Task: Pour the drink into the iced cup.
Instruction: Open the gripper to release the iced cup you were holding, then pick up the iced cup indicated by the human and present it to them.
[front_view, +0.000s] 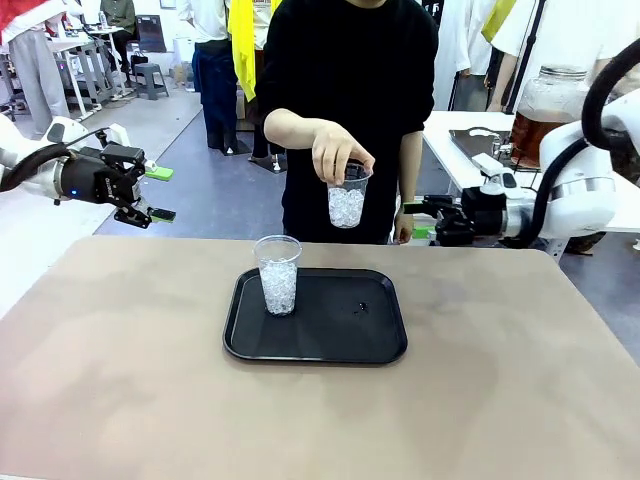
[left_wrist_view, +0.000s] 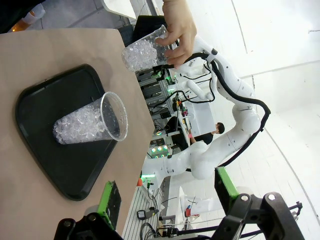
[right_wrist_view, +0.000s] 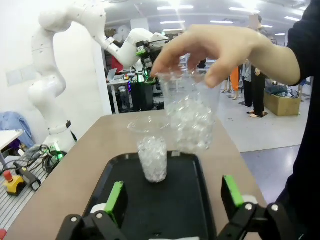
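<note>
Person's hand (front_view: 338, 152) pinches an iced cup (front_view: 347, 200) by the rim in mid-air. A second cup (front_view: 278, 275) sits below it on the tray (front_view: 380, 345). Right gripper (front_view: 418, 218) is near the hand, left gripper (front_view: 160, 194) well off — both wide, empty. The drink (front_view: 533, 135) is in its jar, far to the hand's right. I'd guess a fumbled handover dumps ice.

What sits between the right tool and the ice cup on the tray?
Right wrist view: just bare black tray between the right tool and the standing cup. The person's hand holds a second ice cup higher up.
</note>
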